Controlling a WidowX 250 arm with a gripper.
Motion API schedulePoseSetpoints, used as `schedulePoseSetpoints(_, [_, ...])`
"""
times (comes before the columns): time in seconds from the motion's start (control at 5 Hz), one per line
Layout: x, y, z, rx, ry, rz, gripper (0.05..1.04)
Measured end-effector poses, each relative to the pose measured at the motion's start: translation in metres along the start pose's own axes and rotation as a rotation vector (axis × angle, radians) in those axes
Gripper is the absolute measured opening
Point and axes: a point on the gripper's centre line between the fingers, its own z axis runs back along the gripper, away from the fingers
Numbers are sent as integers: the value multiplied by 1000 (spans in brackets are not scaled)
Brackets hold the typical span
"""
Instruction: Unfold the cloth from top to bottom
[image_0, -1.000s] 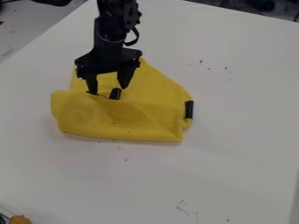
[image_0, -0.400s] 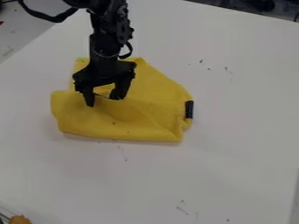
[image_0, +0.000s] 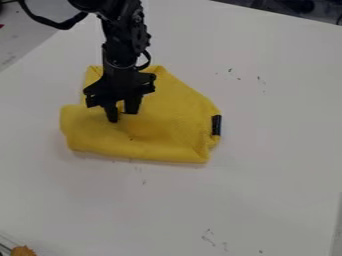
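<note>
The pincer (image_0: 122, 116), its fingers narrowly apart, hangs at the folded yellow cloth (image_0: 167, 135). Dark marks speckle the white bench (image_0: 267, 150); a grey surface (image_0: 27, 32) shows past its upper-left edge.

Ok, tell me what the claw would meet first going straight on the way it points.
The yellow cloth, near its folded edge: the claw points down at it, perhaps touching it; depth is unclear.

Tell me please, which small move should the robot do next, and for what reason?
Probably close the black two-finger pincer on the folded edge of the yellow fabric cloth before any pull. It stands slightly open right at that edge, and the near part of the cloth lies doubled over, so a firm hold seems needed first.
</note>
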Motion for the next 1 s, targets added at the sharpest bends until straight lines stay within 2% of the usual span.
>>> schedulePoseSetpoints(0.2, [-1,2,0,16,10,2,168])
schedulePoseSetpoints(0.4, [-7,0,20,69,-19,26,72])
schedulePoseSetpoints(0.6, [-22,-6,49,126,-61,123,62])
schedulePoseSetpoints(0.8, [-45,0,56,150,-78,258,62])
schedulePoseSetpoints(1.0, [-55,4,56,129,-74,338,62])
